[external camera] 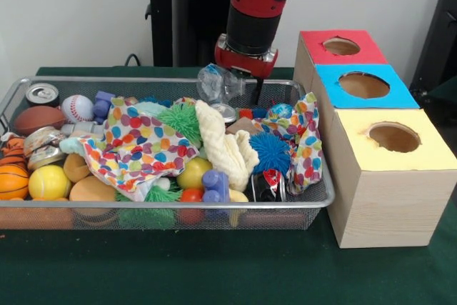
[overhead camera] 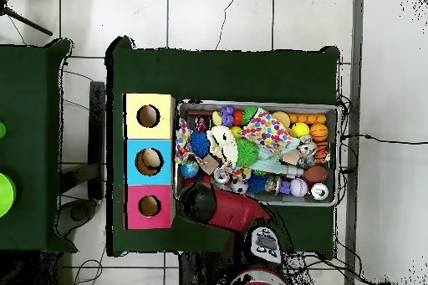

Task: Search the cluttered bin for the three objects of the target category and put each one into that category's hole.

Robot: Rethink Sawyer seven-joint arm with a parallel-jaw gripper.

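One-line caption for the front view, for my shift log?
Gripper holds a crushed clear bottle above the cluttered bin.

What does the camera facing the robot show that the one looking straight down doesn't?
Only the front view shows the gripper holding a crushed clear plastic bottle above the far rim of the wire tray, and the wooden sides of the boxes.

Only the overhead view shows the arm's red body hiding that bottle, something pale inside the blue box's hole, and the whole green table on a tiled floor.

Both show the tray full of balls, cans and spotted cloth, beside the yellow, blue and red boxes in a row.
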